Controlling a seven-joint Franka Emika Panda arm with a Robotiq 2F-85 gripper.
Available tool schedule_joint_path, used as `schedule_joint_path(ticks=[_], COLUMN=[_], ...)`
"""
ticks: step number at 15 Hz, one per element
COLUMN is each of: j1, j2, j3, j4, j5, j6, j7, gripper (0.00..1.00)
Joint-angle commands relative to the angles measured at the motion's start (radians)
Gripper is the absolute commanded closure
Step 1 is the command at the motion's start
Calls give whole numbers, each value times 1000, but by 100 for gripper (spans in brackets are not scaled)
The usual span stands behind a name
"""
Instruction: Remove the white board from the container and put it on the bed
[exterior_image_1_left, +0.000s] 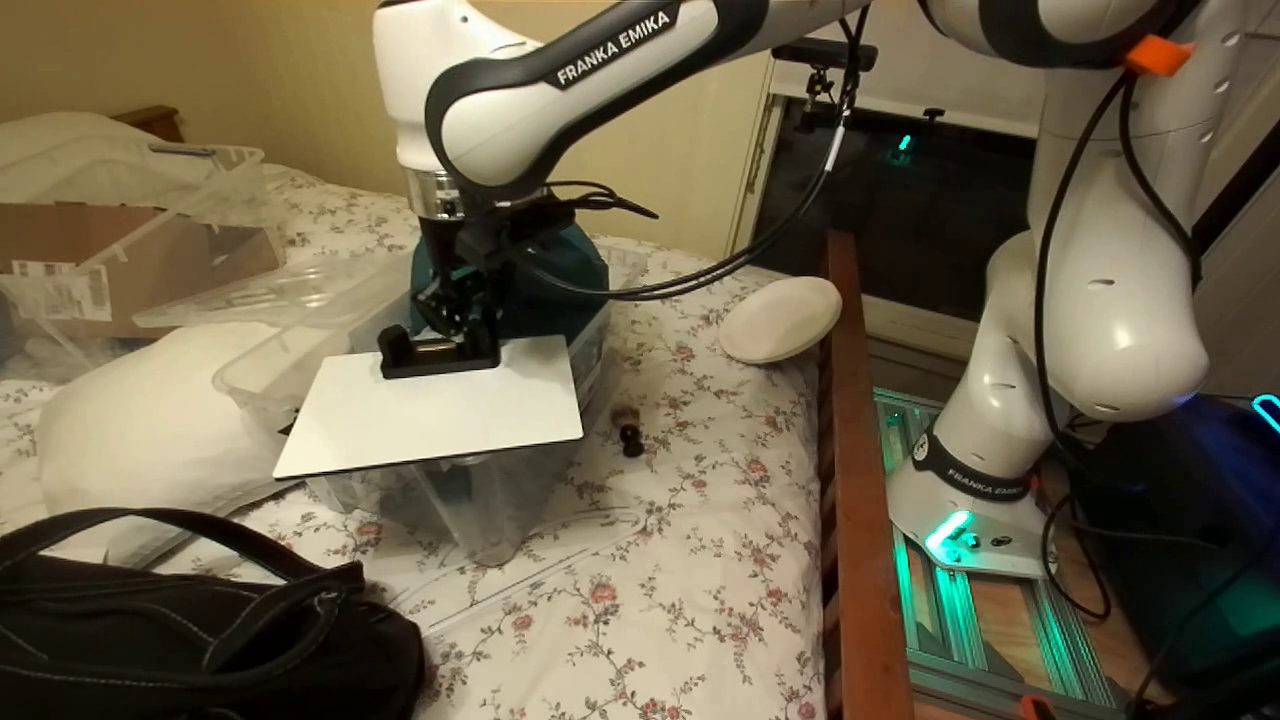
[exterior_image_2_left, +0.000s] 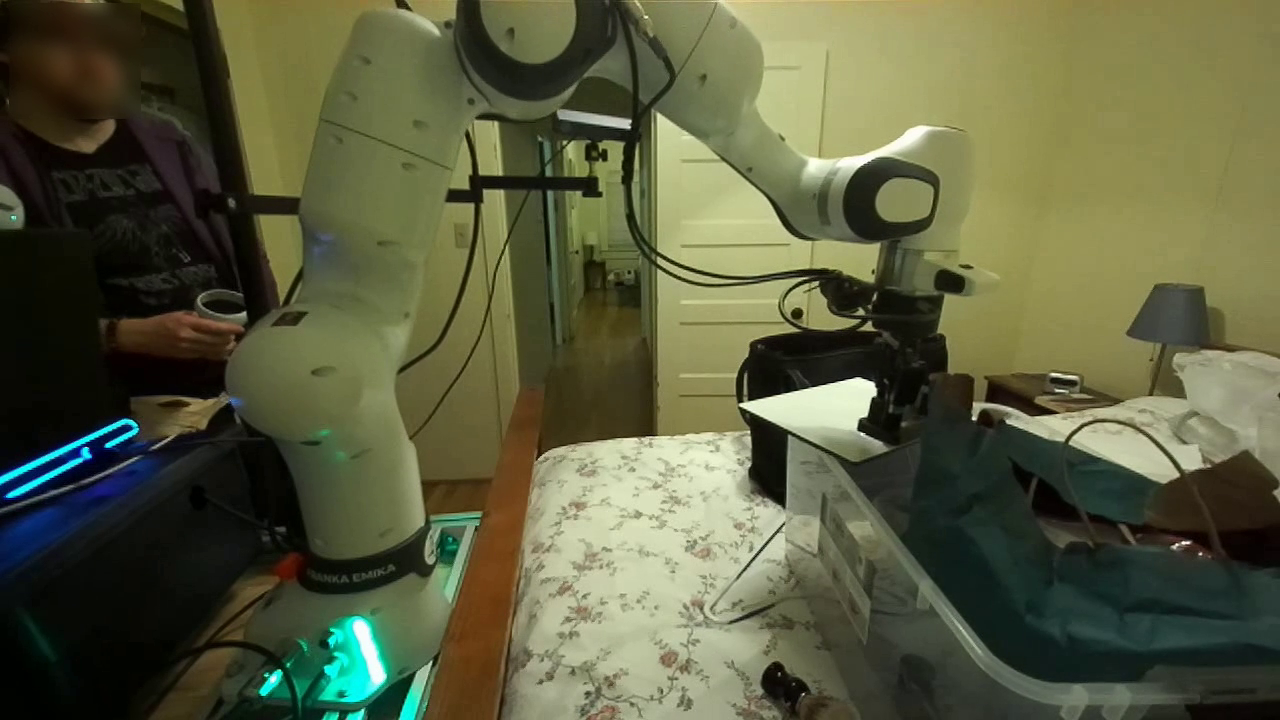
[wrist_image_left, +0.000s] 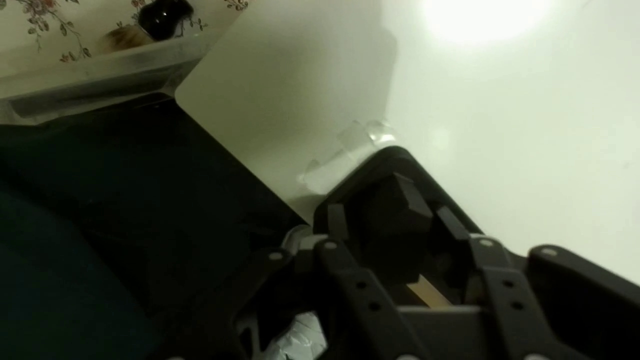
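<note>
- Beyond the board, the bag (exterior_image_1_left: 200, 640) crowds the bed (exterior_image_1_left: 700, 580); setting down there could snag.
- The board (exterior_image_1_left: 430, 415) lies across the container (exterior_image_1_left: 490, 500), jutting the bag's way; lifted by one edge, it may tip.
- The gripper (wrist_image_left: 394, 224) is at the block (exterior_image_1_left: 440, 367), fingers apart; whether gripping, I can't tell. A loose hold could slip.

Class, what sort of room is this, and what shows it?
Most likely a bedroom: there is a wide flowered bed, what looks like a white pillow lying on it, and a shaded lamp.

white board (exterior_image_1_left: 440, 415) lies over clear container (exterior_image_2_left: 900, 610) on flowered bed (exterior_image_1_left: 720, 600)
</note>
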Motion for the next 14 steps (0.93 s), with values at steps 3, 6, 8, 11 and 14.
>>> schedule_joint_path(ticks=[3,6,8,11,14], j1=[25,32,33,29,19], j2=[31,27,25,25,13], j3=[-11,-17,-18,-13,-4], j4=[53,62,67,73,106], j5=[-10,-23,-23,-4,48], j6=[-46,-83,-101,-121,-192], j7=[27,51,62,63,79], gripper=[73,77,72,90,93])
